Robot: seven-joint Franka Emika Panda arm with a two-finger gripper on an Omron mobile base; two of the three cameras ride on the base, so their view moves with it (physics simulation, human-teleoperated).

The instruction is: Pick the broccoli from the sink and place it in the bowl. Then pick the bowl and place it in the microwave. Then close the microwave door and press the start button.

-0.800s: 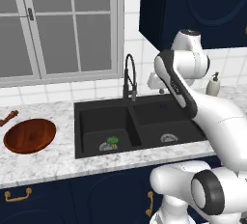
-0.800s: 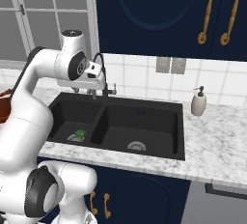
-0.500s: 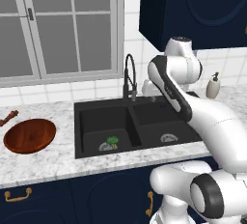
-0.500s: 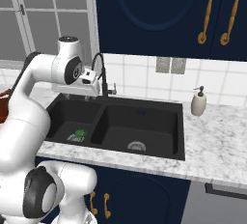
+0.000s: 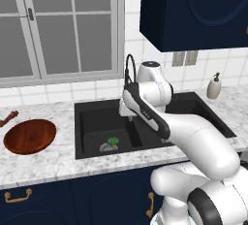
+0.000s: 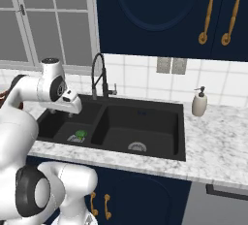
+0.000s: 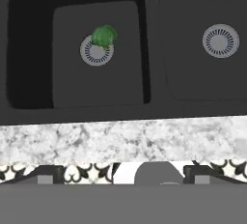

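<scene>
The broccoli [image 5: 113, 141] is lying in the left basin of the black double sink [image 5: 87, 122], partly overlapping the round metal drain [image 7: 96, 51] at its upper right edge in the hand view; it is also appearing as a small green floret [image 6: 80, 134] on the basin floor in the right base view. The right basin is carrying its own drain [image 7: 220, 40]. The black arched faucet [image 6: 98, 76] is standing behind the divider between the basins. The end effector [image 6: 70, 115] is hovering above the left basin, well clear of the broccoli, with its fingers spread wide and holding nothing. The reddish-brown bowl [image 5: 30, 136] is resting on the marbled worktop [image 5: 53, 158] to the left of the sink, apart from it. A soap dispenser [image 6: 199, 102] is standing on the worktop right of the sink.
</scene>
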